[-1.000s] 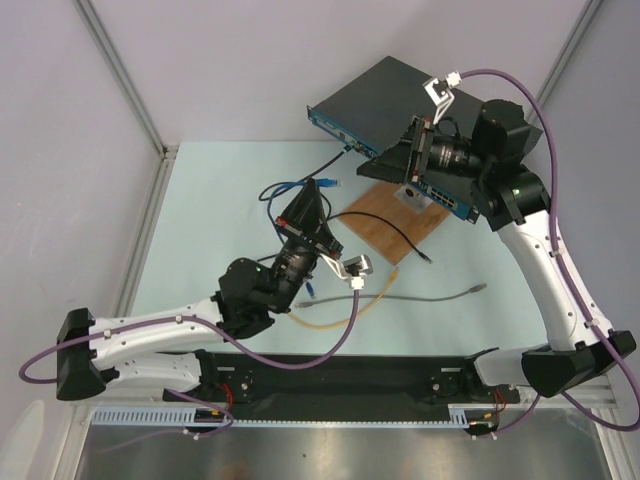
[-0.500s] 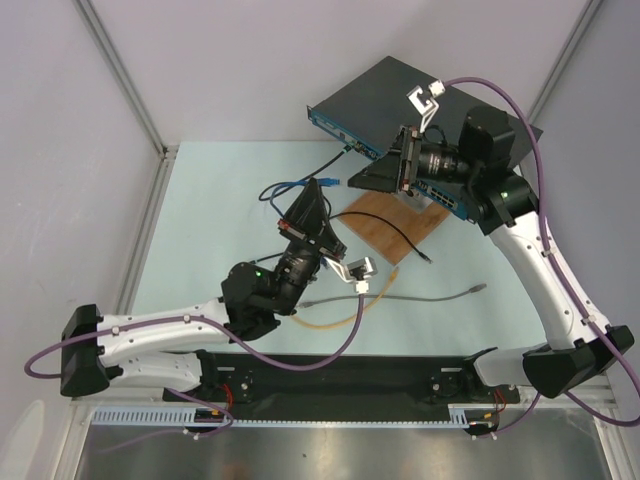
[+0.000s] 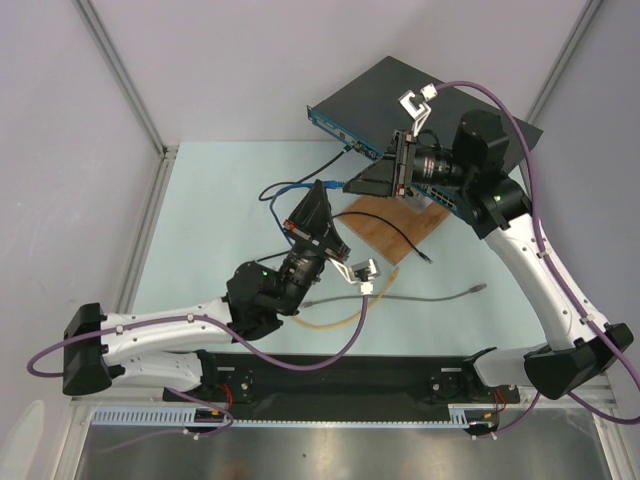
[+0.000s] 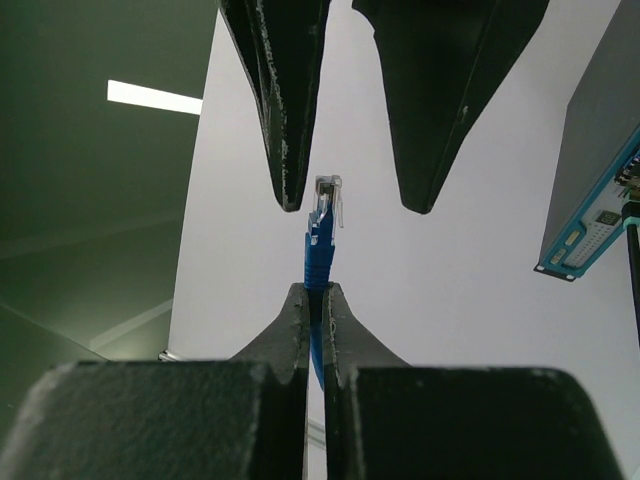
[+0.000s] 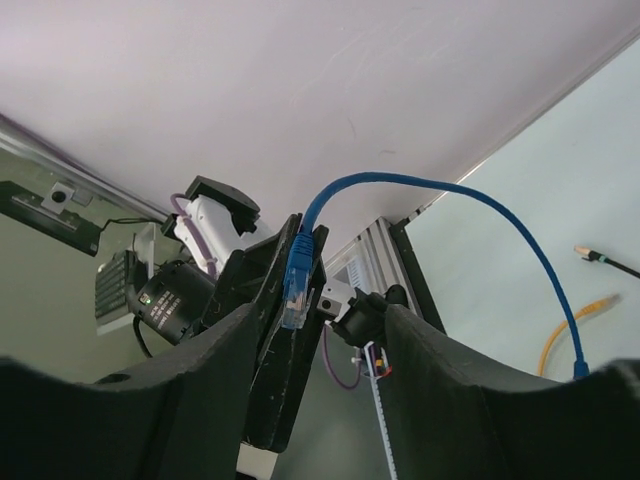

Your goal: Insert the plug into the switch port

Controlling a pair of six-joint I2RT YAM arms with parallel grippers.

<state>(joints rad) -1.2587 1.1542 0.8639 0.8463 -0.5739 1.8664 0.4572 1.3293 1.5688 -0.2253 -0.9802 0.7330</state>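
**Handover risk: plug may skew or drop**

L gripper is clenched on the blue cable just behind the plug, which sticks out past its tips. R gripper is released, jaws either side of the plug, no contact. The plug sits nearer one jaw, so an uneven squeeze could twist it or crush its clip. If L lets go early, it drops. Switch is over on R gripper's side.

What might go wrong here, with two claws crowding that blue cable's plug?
The right gripper, jaws open, flanks the clear-tipped blue cable plug, which sits nearer one finger; closing may twist it. The left gripper, shut on the cable just below, leaves little room, so fingers might collide. A twisted plug could miss a socket on the flat dark grey switch box.
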